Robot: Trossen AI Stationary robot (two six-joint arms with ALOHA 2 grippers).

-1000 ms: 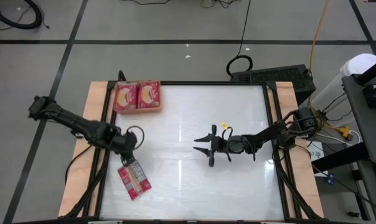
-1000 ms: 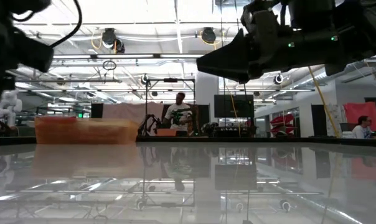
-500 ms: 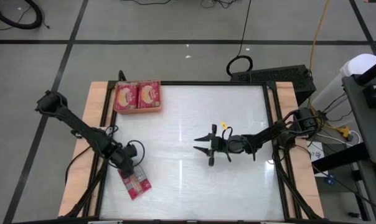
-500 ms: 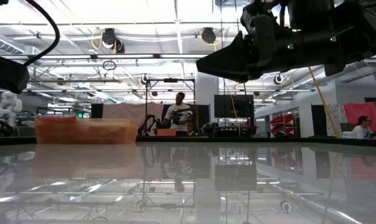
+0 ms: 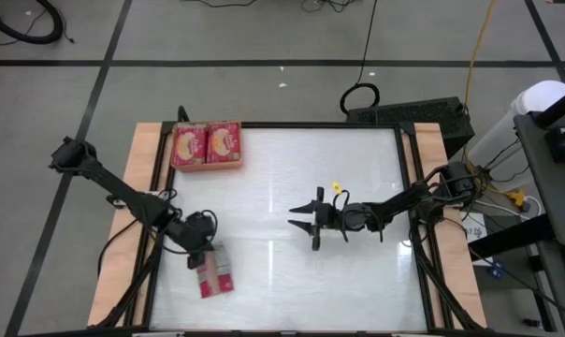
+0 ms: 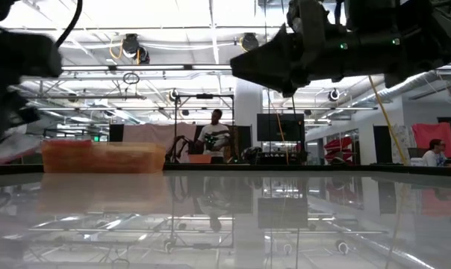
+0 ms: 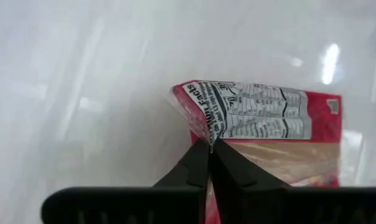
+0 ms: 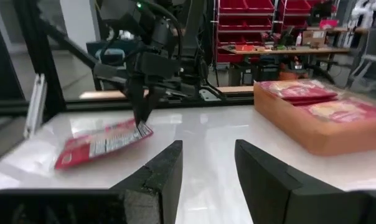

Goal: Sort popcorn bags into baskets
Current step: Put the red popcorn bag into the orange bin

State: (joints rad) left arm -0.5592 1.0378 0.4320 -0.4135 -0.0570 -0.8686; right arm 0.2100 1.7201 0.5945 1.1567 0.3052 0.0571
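While the left gripper [image 7: 210, 144] pinches a popcorn bag's [image 7: 263, 124] corner, the right gripper [image 5: 301, 223] hovers spread, well apart.

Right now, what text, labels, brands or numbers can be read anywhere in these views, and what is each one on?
"Nutrition Facts": only partly legible, heading the pale label panel on the popcorn bag pinched at its corner by the left tool; the finer rows and numbers under it are too small to read.
Two popcorn bags in the orange basket: printing too small to read.
Nothing else is readable.
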